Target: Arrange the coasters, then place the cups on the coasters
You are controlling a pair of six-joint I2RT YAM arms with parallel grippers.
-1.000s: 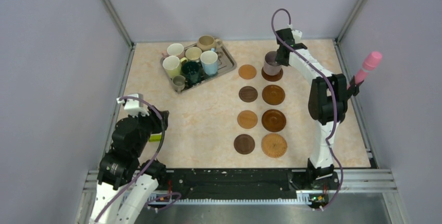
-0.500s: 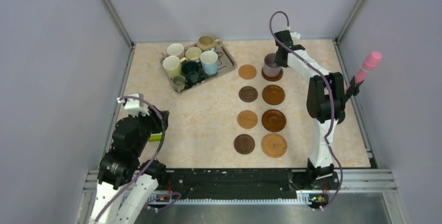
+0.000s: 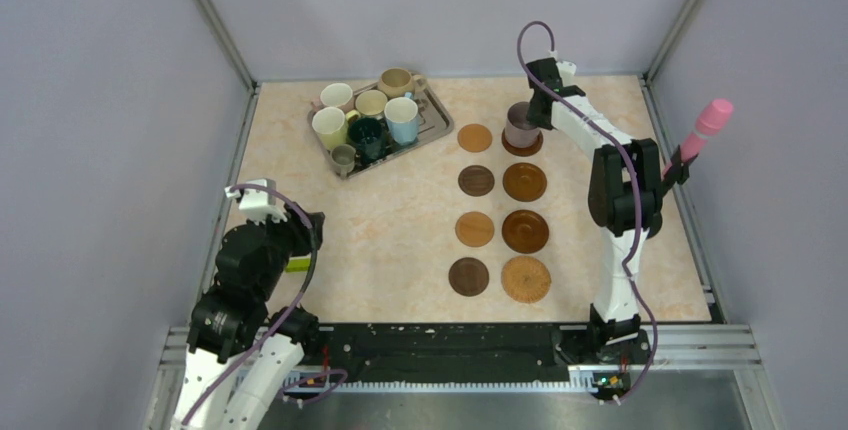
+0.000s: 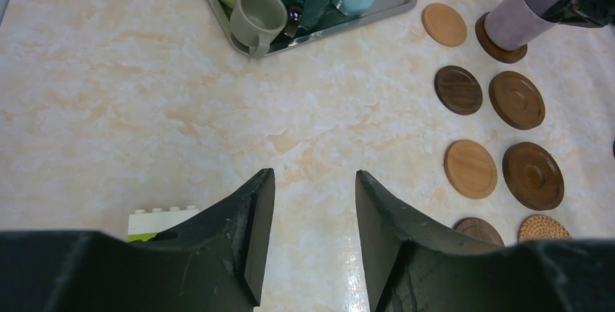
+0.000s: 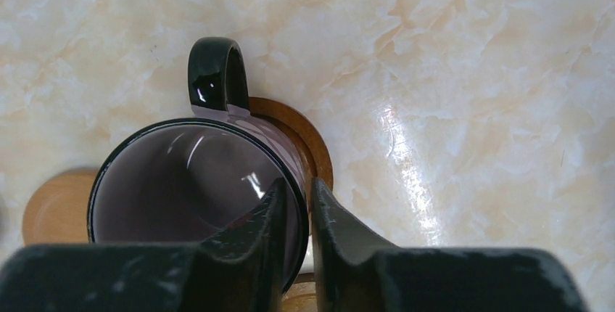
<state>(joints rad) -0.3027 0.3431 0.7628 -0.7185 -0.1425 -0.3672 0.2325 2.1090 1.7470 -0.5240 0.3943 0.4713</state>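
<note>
A mauve cup [image 3: 519, 122] stands upright on the far-right dark coaster [image 5: 318, 154]. My right gripper [image 5: 297, 185] straddles its wall near the rim, one finger inside, one outside, pressed close to it. Seven other coasters lie in two columns, from a tan one [image 3: 475, 137] down to a woven one [image 3: 526, 279]. The other cups, among them a cream one [image 3: 328, 127], a light blue one [image 3: 401, 118] and a dark teal one [image 3: 366, 136], stand on the tray. My left gripper [image 4: 312, 181] hangs open and empty over bare table at the near left.
The silver tray [image 3: 428, 134] sits at the far left. A pink-tipped stick [image 3: 708, 120] leans at the right wall. A white and green toy brick [image 4: 161, 219] lies by my left fingers. Grey walls enclose the table.
The right wrist has come down slightly, and the mauve cup rests on its coaster. The left arm has not moved.
</note>
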